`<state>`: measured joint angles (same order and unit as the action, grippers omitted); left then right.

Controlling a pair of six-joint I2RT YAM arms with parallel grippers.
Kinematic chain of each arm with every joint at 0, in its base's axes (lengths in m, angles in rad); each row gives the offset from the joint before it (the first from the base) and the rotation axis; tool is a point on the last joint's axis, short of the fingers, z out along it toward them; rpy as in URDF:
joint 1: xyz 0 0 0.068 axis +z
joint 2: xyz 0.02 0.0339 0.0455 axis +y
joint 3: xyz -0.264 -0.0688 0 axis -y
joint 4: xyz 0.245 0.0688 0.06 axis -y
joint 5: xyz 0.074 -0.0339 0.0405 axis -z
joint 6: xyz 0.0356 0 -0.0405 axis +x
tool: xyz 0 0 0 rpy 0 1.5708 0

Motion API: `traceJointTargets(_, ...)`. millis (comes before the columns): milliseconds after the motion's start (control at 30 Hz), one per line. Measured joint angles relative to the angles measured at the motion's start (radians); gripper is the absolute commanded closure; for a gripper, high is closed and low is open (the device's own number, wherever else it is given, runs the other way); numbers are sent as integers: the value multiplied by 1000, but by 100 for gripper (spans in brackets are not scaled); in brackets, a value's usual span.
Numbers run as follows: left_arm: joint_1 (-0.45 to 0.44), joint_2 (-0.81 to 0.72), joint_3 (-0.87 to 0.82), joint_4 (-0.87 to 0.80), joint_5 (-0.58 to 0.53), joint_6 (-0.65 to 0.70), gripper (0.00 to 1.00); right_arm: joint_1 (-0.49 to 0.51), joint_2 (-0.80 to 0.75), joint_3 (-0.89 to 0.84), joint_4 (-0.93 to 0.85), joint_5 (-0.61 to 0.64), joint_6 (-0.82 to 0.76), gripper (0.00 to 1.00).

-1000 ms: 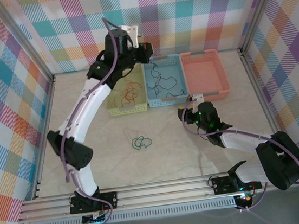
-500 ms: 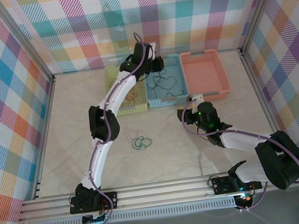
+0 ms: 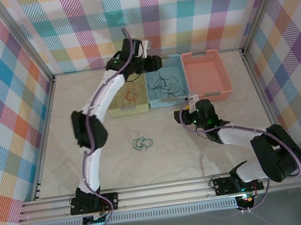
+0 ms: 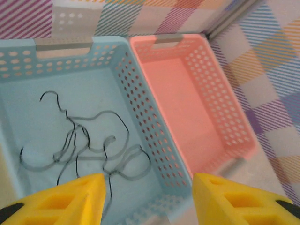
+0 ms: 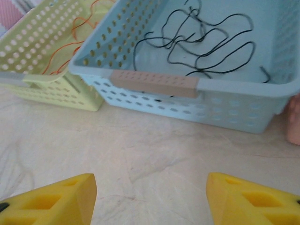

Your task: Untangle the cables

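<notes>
We are hovering the left gripper (image 4: 147, 199), jaws apart, over black cables (image 4: 77, 138); right gripper (image 5: 150, 197) gaping too; overhead is showing a green cable (image 3: 142, 143).

Cables (image 3: 163, 84) in middle basket (image 3: 169, 103); bundle (image 3: 142, 143) on table (image 3: 118, 163).

Left arm (image 3: 98, 97) and right arm (image 3: 231, 136): same build. White link shells, black joint housings (image 3: 279, 157), lilac cable (image 3: 242, 128) routed along the outside of each. Green LEDs (image 3: 203, 119) lit just behind the right gripper (image 5: 151, 180). Its fingers (image 5: 51, 199) are yellow wedges with moulded rectangular recesses. Left gripper (image 4: 149, 180) has identical ones.
</notes>
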<state>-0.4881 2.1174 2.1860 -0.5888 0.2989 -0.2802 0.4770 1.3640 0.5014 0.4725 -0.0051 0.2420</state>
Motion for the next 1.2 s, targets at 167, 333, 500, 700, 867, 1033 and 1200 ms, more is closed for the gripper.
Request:
traceJointTargets(167, 0, -541, -568, 229, -2, -68, 44, 1, 40, 8, 24, -148, -19, 39)
traceJointTargets(333, -2, -969, -1062, 377, -11, -147, 43, 39, 103, 66, 29, -279, -59, 39)
traceJointTargets(500, -2, -1218, -1412, 359, -66, -212, 38, 153, 134, 137, 6, -371, -178, 37)
traceJointTargets(700, -2, -1450, -1568, 270, -127, -252, 37, 251, 206, 230, -102, -428, -326, 35)
traceJointTargets(867, -2, -1487, -1579, 249, -141, -256, 37, 301, 292, 320, -236, -439, -416, 35)
traceJointTargets(1033, -2, -1482, -1582, 248, -145, -256, 36, 336, 335, 371, -337, -437, -475, 35)
traceJointTargets(1200, -2, -1478, -1593, 250, -144, -256, 36, 361, 390, 433, -422, -429, -517, 37)
